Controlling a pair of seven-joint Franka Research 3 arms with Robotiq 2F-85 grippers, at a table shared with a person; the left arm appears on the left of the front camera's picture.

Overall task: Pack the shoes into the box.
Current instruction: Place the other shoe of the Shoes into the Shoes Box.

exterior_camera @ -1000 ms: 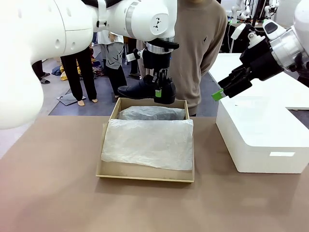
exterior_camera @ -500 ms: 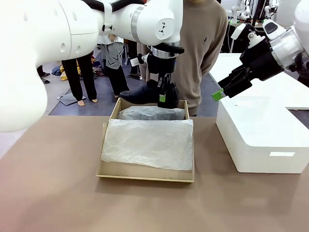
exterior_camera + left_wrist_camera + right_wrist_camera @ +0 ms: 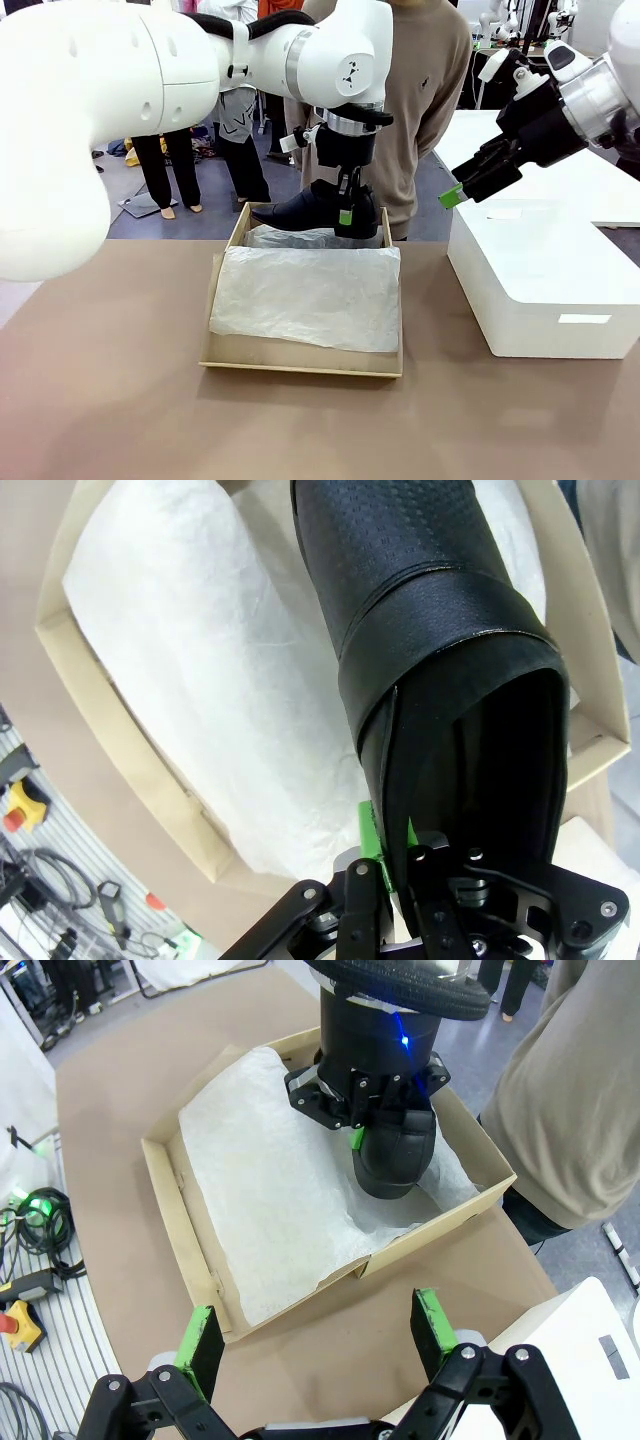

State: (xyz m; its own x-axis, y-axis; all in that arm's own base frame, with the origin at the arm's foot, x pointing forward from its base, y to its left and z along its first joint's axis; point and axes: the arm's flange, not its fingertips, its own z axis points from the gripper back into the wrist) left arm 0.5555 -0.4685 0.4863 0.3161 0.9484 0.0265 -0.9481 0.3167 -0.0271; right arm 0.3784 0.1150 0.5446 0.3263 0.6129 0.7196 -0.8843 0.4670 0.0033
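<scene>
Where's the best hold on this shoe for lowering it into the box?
Probably the back rim of the opening, taken from above, as the left claw has it. The shoe hangs about level over the box, and that rim is a thin wall that can be pinched inside and out. The glossy, tapered toe would likely slip.

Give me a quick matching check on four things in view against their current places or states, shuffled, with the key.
Things:
1. glossy black leather shoe
2. tan cardboard shoebox
3. large white rectangular box
4. right gripper

Places or states:
A. open and empty, in the air near the white box
B. on the table, at the robot's right
C. clamped in the left gripper over the shoebox's far end
D. mid-table, lined with white tissue paper

Pairs: 1-C, 2-D, 3-B, 4-A.
</scene>
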